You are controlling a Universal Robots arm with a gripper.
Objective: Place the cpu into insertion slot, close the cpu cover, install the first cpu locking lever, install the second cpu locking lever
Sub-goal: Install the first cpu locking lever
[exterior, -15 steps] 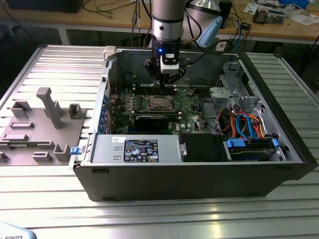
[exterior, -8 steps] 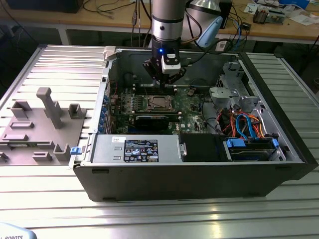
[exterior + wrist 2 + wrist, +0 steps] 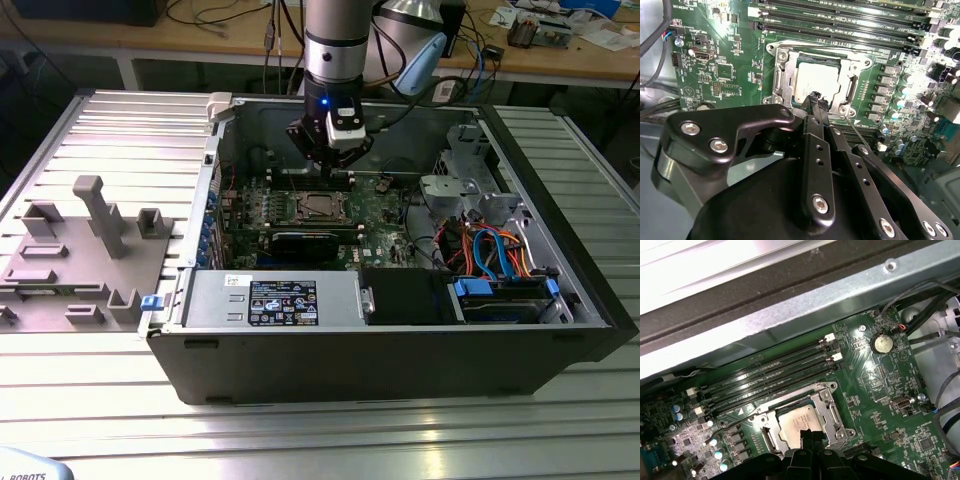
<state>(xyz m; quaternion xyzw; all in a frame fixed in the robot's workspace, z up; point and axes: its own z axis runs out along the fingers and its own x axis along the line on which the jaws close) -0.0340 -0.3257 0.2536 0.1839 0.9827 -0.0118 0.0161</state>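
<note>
Ribbed aluminium decking carries an open computer case lying on its side, with a cluttered bench far behind it. Inside the case the gripper hangs low over the green motherboard, its fingers drawn together to a narrow tip and holding nothing. That tip sits just above the insertion slot, perhaps touching the frame; contact is too close to call.

In both wrist views the cpu already lies flat in the socket, its grey top showing through the square opening of the cpu cover, which appears to lie down around it. A thin wire locking lever runs along the socket's side, seemingly not yet latched.

By my reading, seating and covering are done and the lever work is in hand. Hooking that thin wire calls for a precise, low approach.

Memory slots lie just beyond the socket, toward the case's far wall.
</note>
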